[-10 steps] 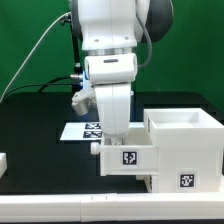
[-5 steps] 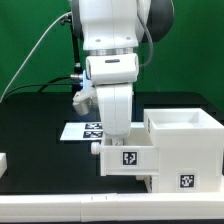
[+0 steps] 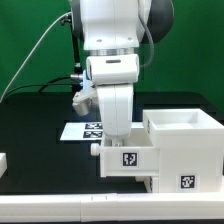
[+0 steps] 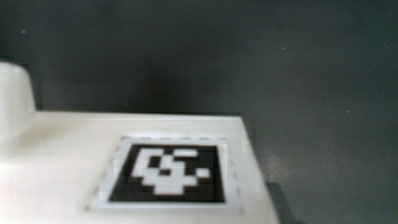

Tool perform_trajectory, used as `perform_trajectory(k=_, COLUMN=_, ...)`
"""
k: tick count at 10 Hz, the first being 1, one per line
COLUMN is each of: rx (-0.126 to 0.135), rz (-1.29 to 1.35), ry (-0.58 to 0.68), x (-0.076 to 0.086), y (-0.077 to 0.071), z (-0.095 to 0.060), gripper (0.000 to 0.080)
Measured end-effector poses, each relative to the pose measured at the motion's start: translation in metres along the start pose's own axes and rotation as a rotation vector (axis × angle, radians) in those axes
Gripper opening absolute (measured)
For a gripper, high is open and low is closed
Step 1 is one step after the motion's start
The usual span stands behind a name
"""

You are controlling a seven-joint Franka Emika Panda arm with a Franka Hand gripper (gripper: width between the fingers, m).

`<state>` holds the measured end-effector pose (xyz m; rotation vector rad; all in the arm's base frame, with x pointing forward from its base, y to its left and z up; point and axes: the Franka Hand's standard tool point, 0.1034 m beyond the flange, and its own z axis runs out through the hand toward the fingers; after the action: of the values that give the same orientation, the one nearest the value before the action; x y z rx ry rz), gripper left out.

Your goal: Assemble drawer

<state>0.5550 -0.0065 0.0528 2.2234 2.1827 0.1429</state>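
On the black table: black matte table top [image 3: 30, 125] carries every part, with a pale front edge strip along its near side.
Drawer body: white open-topped box-shaped drawer case [image 3: 185, 150] stands at the exterior view's right, with a black-and-white square tag on its front face.
Drawer part: smaller white box-shaped drawer [image 3: 128, 158] sits against the case on the exterior view's left side, its front face carrying a tag; the white knob [image 3: 95, 150] sticks out from its left end.
Arm: white Franka arm with a two-finger gripper [image 3: 112, 132] reaches straight down into the smaller drawer, its lower end hidden by that part.
Jaws: cannot tell how far open they stand, or whether they grasp anything; neither view shows the fingertips.
Marker board: thin flat white marker board [image 3: 85, 130] lies on the table behind the arm, partly covered by it.
Wrist view: white flat surface with a tag [image 4: 169, 172] fills the lower frame, dark table beyond it.
Far left: small white part [image 3: 3, 163] at the frame edge, well apart from the drawer.
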Motion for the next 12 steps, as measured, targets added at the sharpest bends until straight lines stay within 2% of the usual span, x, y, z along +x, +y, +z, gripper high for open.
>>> perform_trajectory(k=4, rx=-0.01, rz=-0.072, ry=-0.017, x=-0.003, y=0.0008, z=-0.0012, gripper=0.0044)
perform_trajectory(k=6, rx=-0.001, rz=-0.142, ry=-0.024, x=-0.0059, y=-0.0014, z=0.0006, gripper=0.0044)
perform_trajectory(k=12, rx=0.0, rz=-0.136, ry=-0.021, x=-0.0046, y=-0.0024, z=0.0035, gripper=0.0044)
